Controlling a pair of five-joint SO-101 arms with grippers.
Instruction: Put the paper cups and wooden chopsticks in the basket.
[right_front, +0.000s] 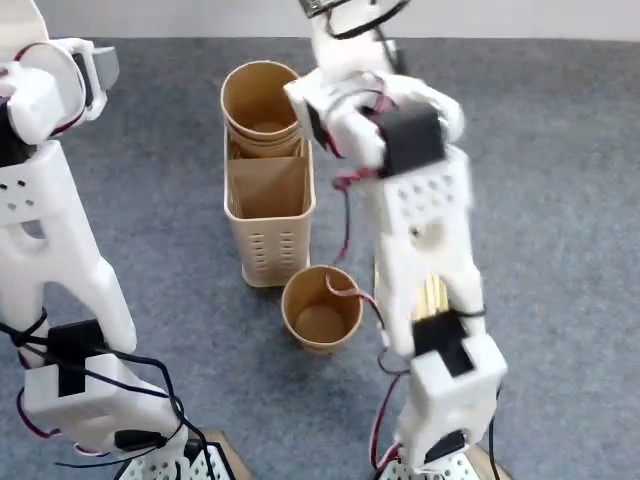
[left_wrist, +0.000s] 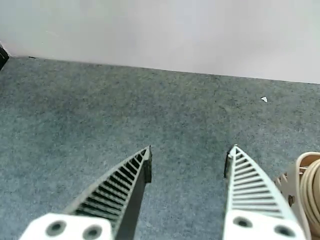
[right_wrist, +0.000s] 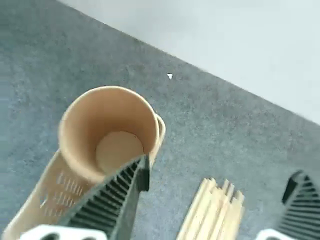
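We see the right gripper (right_wrist: 218, 172) wide open and empty right above the bundle of pale wooden chopsticks (right_wrist: 212, 215), whose long axis runs towards the grey table's near edge, between the jaws. The cream perforated plastic basket (right_front: 268, 215) holds stacked brown paper cups (right_front: 262, 105) in its far compartment. An empty loose paper cup (right_front: 320, 312) stands just beside its near end, and the left gripper (left_wrist: 190, 150) is open, empty and farther off.
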